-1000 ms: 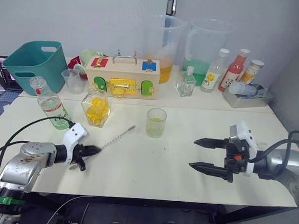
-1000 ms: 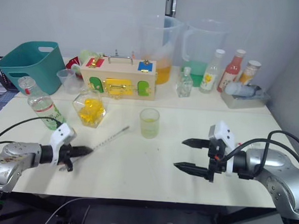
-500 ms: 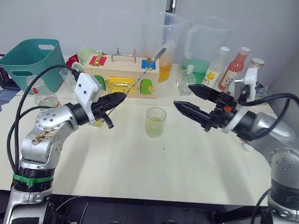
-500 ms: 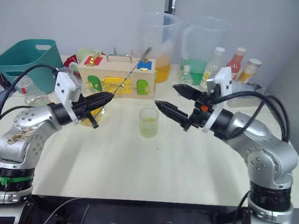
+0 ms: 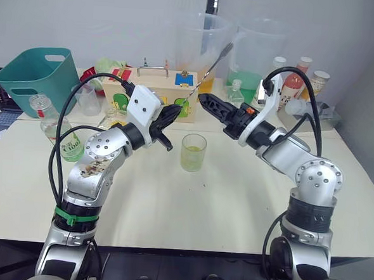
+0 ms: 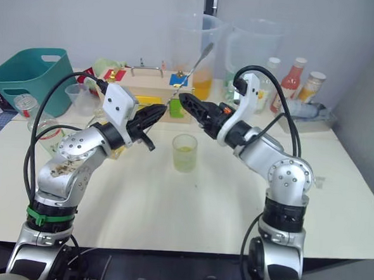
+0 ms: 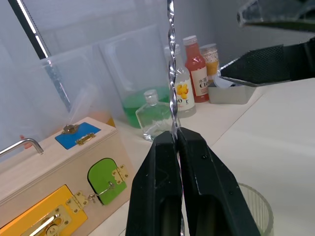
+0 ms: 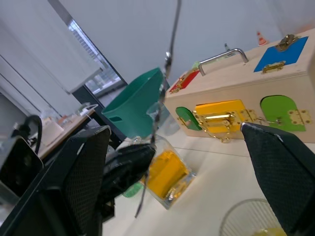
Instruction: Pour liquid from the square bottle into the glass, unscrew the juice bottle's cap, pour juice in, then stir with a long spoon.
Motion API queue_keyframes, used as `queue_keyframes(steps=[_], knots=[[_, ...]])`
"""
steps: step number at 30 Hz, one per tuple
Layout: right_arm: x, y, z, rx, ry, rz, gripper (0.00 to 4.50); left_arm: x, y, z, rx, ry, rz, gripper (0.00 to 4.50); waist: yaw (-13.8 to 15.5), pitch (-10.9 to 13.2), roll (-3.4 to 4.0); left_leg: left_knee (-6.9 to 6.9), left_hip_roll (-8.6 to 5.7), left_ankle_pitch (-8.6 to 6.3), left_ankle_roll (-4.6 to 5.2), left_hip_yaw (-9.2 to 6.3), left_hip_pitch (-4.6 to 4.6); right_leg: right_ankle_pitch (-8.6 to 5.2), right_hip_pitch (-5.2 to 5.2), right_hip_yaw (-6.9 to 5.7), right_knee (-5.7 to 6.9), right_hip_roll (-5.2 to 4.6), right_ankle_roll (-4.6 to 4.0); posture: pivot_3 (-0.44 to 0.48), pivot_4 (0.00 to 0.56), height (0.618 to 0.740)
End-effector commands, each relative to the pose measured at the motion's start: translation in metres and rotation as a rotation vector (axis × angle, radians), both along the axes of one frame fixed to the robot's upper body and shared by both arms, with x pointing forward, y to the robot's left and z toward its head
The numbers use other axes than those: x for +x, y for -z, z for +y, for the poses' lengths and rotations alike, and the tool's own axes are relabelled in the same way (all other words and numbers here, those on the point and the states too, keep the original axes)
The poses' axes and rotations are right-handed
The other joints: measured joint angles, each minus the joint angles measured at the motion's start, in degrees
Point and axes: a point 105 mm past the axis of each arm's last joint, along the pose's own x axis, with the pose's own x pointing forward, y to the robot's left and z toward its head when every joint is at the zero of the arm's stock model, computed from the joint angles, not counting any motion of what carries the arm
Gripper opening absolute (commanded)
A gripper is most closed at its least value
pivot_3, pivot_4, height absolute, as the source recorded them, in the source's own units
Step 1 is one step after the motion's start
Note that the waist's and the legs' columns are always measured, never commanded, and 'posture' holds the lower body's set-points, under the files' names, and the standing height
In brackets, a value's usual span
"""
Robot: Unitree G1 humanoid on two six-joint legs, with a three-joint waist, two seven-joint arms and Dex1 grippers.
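The long spoon (image 5: pixel 207 73) was pinched near its lower end by the left gripper (image 5: pixel 171 113), slanting toward the upper middle of the frame. The right gripper (image 5: pixel 211 106) was spread wide beside the shaft. The glass (image 5: pixel 194 152), centre frame, stood just below. A steep, slow descent was advisable; open worktop (image 5: pixel 221 205) lay in the foreground.

Legible: Chinese characters above letters starting with "C" on red bottle (image 7: pixel 199 69) label; other labels too blurry.
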Motion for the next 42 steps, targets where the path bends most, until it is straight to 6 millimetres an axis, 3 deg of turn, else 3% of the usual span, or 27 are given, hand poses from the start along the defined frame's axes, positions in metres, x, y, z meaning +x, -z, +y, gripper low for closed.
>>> queue_keyframes(steps=[1, 11, 12, 24, 34, 39, 42], knots=[[0.001, -0.018, -0.001, 0.103, 0.024, -0.017, 4.50, -0.008, -0.007, -0.007, 0.001, 0.015, -0.050, 0.03, -0.02, 0.00, 0.00, 0.00, 0.00, 0.00, 0.00, 0.00, 0.00, 0.00, 0.00, 0.00, 0.00, 0.00, 0.00, 0.000, 0.150, 0.740], [0.017, -0.023, 0.000, 0.199, 0.070, 0.039, 4.50, -0.010, 0.000, -0.009, 0.029, 0.029, -0.025, 0.03, -0.12, 0.00, 0.01, 0.00, 0.00, 0.00, 0.00, 0.00, 0.00, 0.00, -0.01, 0.00, 0.00, 0.01, 0.00, 0.000, 0.150, 0.740], [0.018, -0.023, 0.001, 0.200, 0.072, 0.043, 3.97, -0.010, 0.000, -0.009, 0.028, 0.029, -0.025, 0.00, -0.12, 0.00, 0.02, 0.00, 0.00, 0.00, 0.00, 0.00, 0.00, 0.00, -0.01, 0.00, 0.00, 0.01, 0.00, 0.000, 0.150, 0.740], [0.021, -0.023, -0.002, 0.222, 0.096, 0.041, 0.02, -0.009, 0.007, -0.016, 0.021, 0.042, 0.009, 0.00, -0.11, 0.00, 0.02, 0.00, 0.00, 0.00, 0.00, 0.00, 0.00, 0.00, -0.01, -0.01, 0.00, 0.01, 0.00, 0.000, 0.150, 0.740], [0.022, -0.021, -0.002, 0.203, 0.108, 0.024, 0.02, -0.006, 0.007, -0.013, -0.007, 0.041, 0.030, 0.00, -0.12, 0.00, 0.04, -0.01, 0.00, 0.00, 0.00, 0.00, 0.00, 0.00, -0.01, 0.00, -0.01, 0.01, 0.00, 0.000, 0.150, 0.740], [0.020, -0.025, -0.004, 0.186, 0.113, -0.007, 0.00, -0.005, 0.000, -0.003, -0.075, 0.039, 0.045, 1.57, -0.16, 0.00, 0.04, -0.01, 0.01, 0.00, 0.00, 0.00, -0.01, 0.00, -0.01, -0.01, -0.02, 0.02, 0.00, 0.000, 0.150, 0.740], [0.020, -0.036, -0.018, 0.210, 0.125, -0.040, 0.00, -0.009, -0.013, 0.020, -0.108, 0.046, 0.026, 2.61, -0.24, 0.01, 0.05, -0.01, 0.01, 0.00, 0.00, 0.00, -0.02, 0.00, -0.02, -0.01, -0.02, 0.02, 0.00, 0.000, 0.150, 0.740]])
